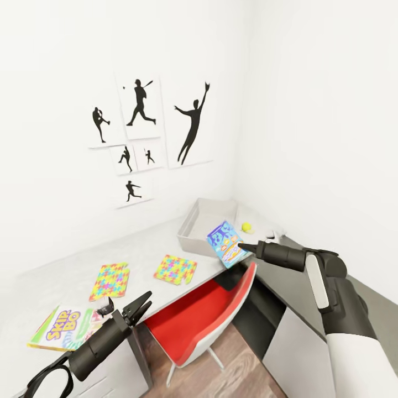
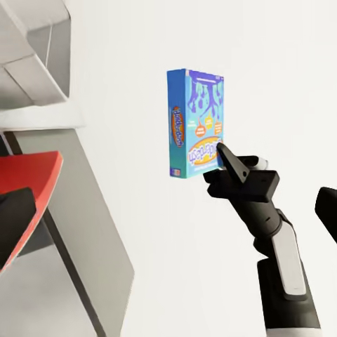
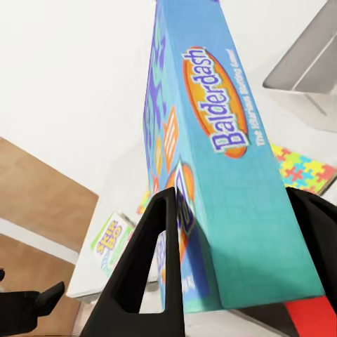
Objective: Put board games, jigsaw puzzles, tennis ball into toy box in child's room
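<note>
**Blue game box held in the air beside the toy box**

The right hand (image 1: 241, 246) is clamped on the blue board game (image 1: 226, 244), its two dark fingers (image 3: 156, 267) pressing the box's opposite faces near one end. The box reads "Balderdash" along its edge in the right wrist view and hangs tilted in the air, clear of the counter (image 1: 138, 243), just in front of the toy box's near corner.

The toy box (image 1: 207, 225) is a shallow light-grey bin standing on the counter close to the room's corner. The tennis ball (image 1: 246, 226) lies on the counter just beside the bin, on its right side.

Further left along the counter, two jigsaw puzzles lie flat and apart from each other: one (image 1: 175, 269) near the front edge, the other (image 1: 110, 280) to its left. The yellow-green Skip-Bo box (image 1: 62, 328) lies flat near the counter's left end.

The left hand (image 1: 125, 308) hovers just beside the Skip-Bo box with its fingers spread wide and nothing between them.

A red chair (image 1: 205, 315) stands on the wood-plank floor (image 1: 232, 370), tucked against the counter's front. Black baseball-player prints (image 1: 145, 130) hang on the white wall above the counter.
</note>
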You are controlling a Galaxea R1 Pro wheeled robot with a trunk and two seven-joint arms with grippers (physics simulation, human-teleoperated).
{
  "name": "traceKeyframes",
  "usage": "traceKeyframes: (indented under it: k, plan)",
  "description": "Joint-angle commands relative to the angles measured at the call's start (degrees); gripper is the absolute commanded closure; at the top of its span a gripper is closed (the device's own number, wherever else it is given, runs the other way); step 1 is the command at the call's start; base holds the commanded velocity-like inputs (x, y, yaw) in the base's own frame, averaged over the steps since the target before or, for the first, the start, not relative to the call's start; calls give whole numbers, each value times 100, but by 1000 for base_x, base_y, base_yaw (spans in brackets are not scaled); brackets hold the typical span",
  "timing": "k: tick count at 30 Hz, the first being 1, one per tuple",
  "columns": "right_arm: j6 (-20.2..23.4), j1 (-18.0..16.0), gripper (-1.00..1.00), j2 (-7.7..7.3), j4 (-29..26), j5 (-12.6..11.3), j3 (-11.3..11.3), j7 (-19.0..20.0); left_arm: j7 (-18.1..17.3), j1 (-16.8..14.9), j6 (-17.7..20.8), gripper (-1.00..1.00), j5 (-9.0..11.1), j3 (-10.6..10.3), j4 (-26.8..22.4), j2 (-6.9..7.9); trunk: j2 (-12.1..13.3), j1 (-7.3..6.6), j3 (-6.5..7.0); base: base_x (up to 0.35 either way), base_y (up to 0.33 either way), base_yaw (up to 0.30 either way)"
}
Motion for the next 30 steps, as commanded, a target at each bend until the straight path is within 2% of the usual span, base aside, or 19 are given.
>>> traceKeyframes:
  k: [1,6,11,30]
  plan:
    - [34,-4,100,1,-3,-19,-7,32,11,-3,34,-100,49,-1,-2,0,-11,5,-6,108,-21,251]
    - [34,-2,100,-7,-3,-14,-7,27,15,-3,17,-100,14,-4,3,-3,-11,5,7,44,-8,271]
    - [34,-2,100,-10,-3,-13,-7,28,26,-3,19,-100,-125,-8,5,-11,-11,5,12,9,-2,285]
    - [34,30,100,41,-41,-20,-9,30,26,-3,13,-100,-176,-1,10,-12,-11,5,14,2,-1,292]
